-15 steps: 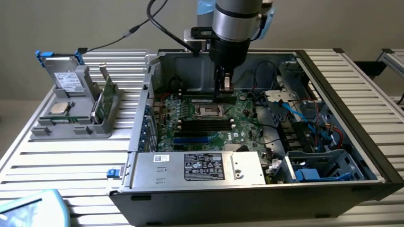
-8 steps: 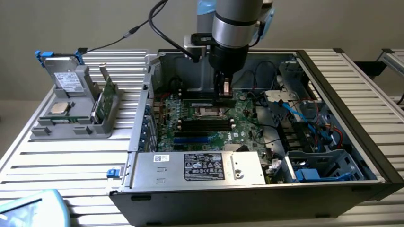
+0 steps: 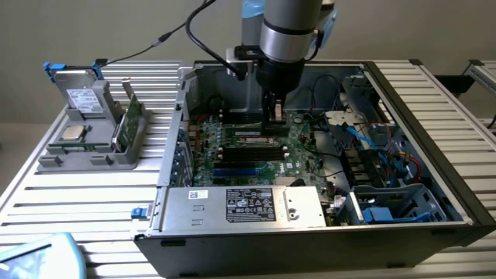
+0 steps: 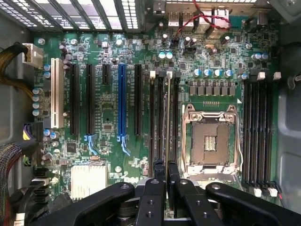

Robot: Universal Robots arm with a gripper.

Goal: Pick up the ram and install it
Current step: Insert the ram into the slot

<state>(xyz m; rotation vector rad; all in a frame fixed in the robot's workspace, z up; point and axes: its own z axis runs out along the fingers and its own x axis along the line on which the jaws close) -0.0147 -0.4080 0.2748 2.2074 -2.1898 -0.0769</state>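
- One slatted table (image 3: 78,197) bears an open computer case (image 3: 310,250), and the motherboard (image 4: 106,101) inside it faces up.
- We see the arm (image 3: 287,29) hanging down into the case, over the motherboard.
- The gripper (image 4: 166,176) has its fingers pressed against the ram (image 4: 168,117), pinching it between them.
- The ram is held on edge above the black slots (image 4: 153,122), just beside the processor socket (image 4: 209,141); it is not yet seated.

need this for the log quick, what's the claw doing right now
Claw: closed, holding the ram edge-on, in line with the black memory slots.
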